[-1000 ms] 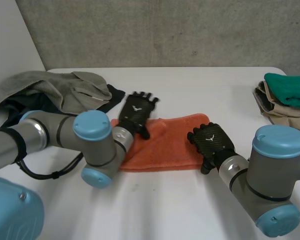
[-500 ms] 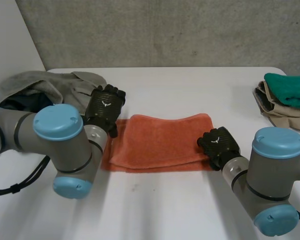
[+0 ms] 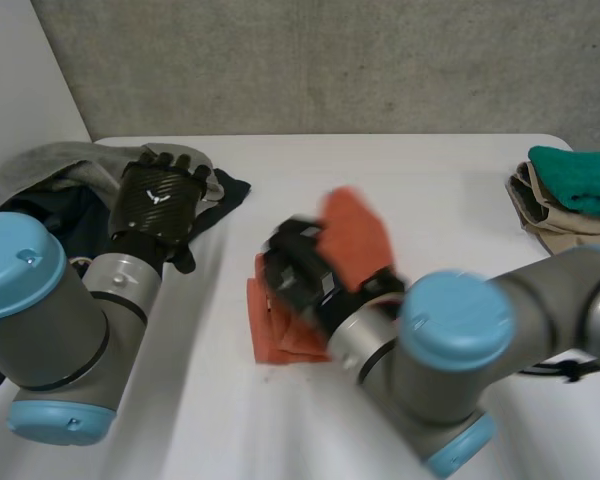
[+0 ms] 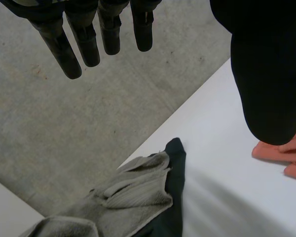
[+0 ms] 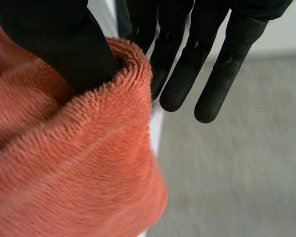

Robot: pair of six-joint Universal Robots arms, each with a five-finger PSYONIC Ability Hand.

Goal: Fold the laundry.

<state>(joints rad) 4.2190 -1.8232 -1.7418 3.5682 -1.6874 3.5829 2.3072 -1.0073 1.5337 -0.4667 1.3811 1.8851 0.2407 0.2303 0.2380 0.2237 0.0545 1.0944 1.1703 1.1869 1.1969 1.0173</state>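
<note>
your right hand (image 3: 295, 275) pinches the orange towel (image 3: 355, 240) against its thumb, one end raised over the rest at mid table (image 3: 430, 200). your left hand (image 3: 158, 200) hangs released, fingers straight, above the grey laundry pile (image 3: 50, 165).

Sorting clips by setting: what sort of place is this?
Probably a robotics lab, not a home: a plain white table before a concrete wall, unsorted grey laundry at one end, a folded stack at the other, the right hand holding an orange towel.
</note>
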